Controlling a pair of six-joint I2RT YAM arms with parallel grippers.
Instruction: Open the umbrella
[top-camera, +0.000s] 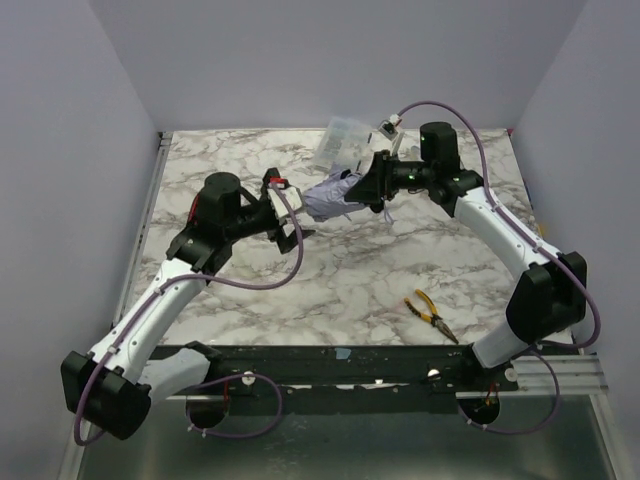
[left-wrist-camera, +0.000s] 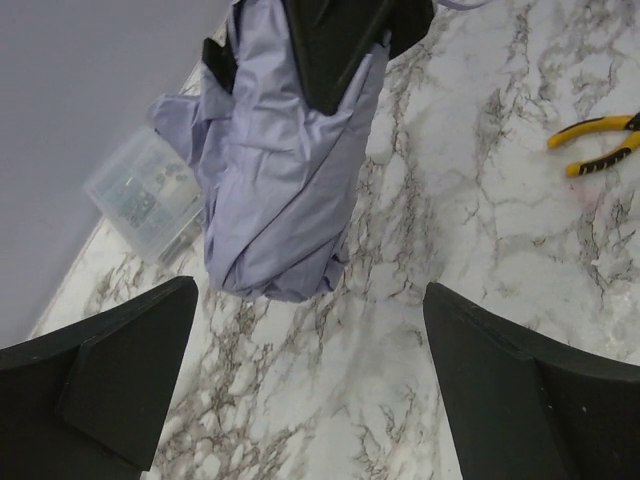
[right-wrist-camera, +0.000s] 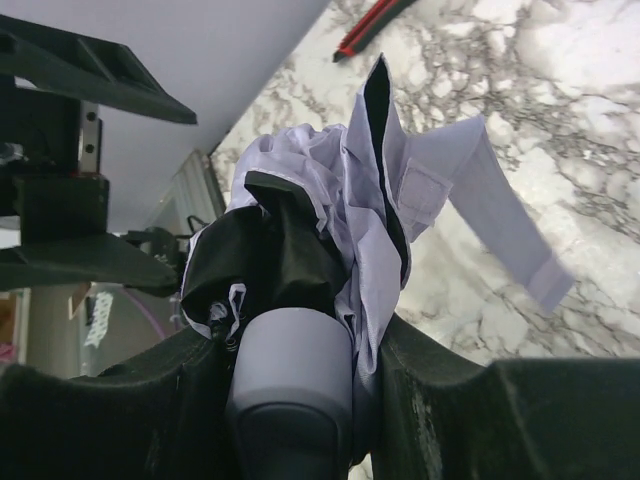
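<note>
The umbrella is folded, a bundle of pale lavender fabric with black inside. My right gripper is shut on its pale rounded handle and holds it off the marble table, with the fabric bunched ahead of the fingers and a strap hanging loose. In the left wrist view the bundle hangs from the right gripper's black fingers. My left gripper is open and empty, a little short of the umbrella's free end, also in its own view. The shaft is hidden.
A clear plastic box stands behind the umbrella near the back wall, also in the left wrist view. Yellow-handled pliers lie at front right and show in the left wrist view. A red-and-black item lies beside the left gripper.
</note>
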